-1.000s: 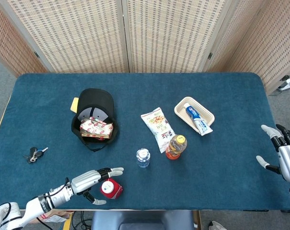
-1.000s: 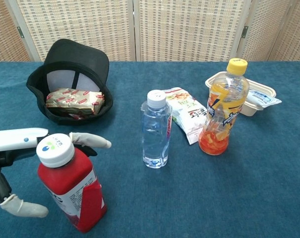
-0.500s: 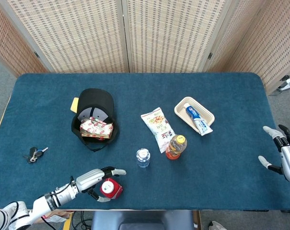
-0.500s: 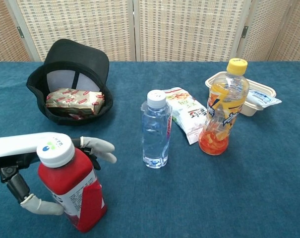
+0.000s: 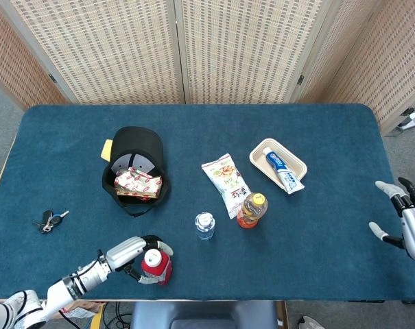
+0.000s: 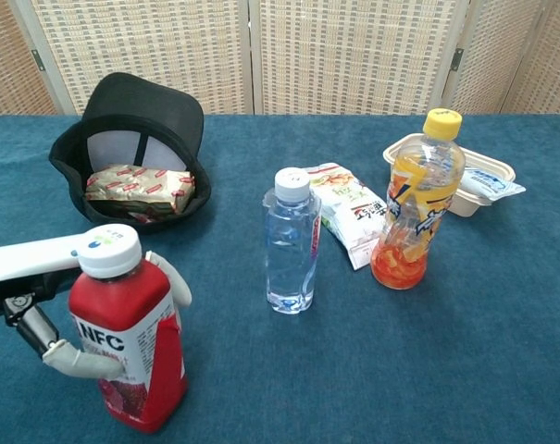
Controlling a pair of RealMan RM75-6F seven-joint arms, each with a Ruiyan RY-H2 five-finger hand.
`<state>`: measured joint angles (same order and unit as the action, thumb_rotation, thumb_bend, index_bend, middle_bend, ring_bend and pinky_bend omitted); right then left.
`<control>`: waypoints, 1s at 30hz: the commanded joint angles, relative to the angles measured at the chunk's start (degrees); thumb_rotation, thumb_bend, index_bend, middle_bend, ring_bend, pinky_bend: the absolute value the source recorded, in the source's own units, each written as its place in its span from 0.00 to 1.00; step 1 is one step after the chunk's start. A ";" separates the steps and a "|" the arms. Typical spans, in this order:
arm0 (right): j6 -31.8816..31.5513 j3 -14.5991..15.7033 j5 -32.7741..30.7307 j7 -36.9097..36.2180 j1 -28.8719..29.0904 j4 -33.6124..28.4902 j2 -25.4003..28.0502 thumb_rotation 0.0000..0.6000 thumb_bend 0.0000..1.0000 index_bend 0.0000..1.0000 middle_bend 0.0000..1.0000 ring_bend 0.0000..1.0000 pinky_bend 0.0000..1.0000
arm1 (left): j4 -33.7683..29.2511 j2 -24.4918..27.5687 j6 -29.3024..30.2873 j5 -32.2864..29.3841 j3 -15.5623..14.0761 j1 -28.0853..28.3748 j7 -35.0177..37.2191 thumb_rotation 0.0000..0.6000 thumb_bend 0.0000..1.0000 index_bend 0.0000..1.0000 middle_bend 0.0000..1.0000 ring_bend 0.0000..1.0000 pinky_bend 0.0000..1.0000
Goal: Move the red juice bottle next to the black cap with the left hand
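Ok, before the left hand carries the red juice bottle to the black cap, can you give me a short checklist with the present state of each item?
1. left hand holds the red juice bottle, fingers wrapped around its body: ok.
2. Bottle's white lid on: ok.
3. Bottle upright: ok.
4. Bottle lifted off the table: cannot tell.
5. Bare table beside the black cap for setting it down: ok; the cap itself holds a snack packet.
6. Way clear: ok; the clear water bottle stands off to the side, and the right hand waits open at the far edge.
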<state>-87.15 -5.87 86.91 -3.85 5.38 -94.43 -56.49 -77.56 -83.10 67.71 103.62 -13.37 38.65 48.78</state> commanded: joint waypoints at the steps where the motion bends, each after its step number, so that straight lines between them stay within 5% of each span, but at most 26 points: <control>1: -0.01 0.00 0.12 0.14 0.04 -0.09 0.06 1.00 0.20 0.22 0.27 0.10 0.18 | 0.46 0.22 0.75 -0.44 0.67 -0.21 -0.39 1.00 0.19 0.55 0.43 0.41 0.15; 17: -0.51 -0.01 0.16 0.32 -0.30 -0.37 0.33 1.00 0.20 0.22 0.27 0.10 0.18 | 5.19 -3.27 0.28 -5.36 7.24 0.79 -3.02 1.00 0.19 0.53 0.43 0.41 0.17; 30: -1.28 0.24 0.07 -0.33 -1.14 0.01 0.53 1.00 0.20 0.22 0.27 0.10 0.18 | 10.93 -7.14 -2.28 -7.74 9.65 1.95 -6.42 1.00 0.19 0.52 0.43 0.40 0.17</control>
<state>-88.44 -5.63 86.99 -4.19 4.24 -94.42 -55.96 -66.73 -90.13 65.49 95.99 -3.81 40.59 42.43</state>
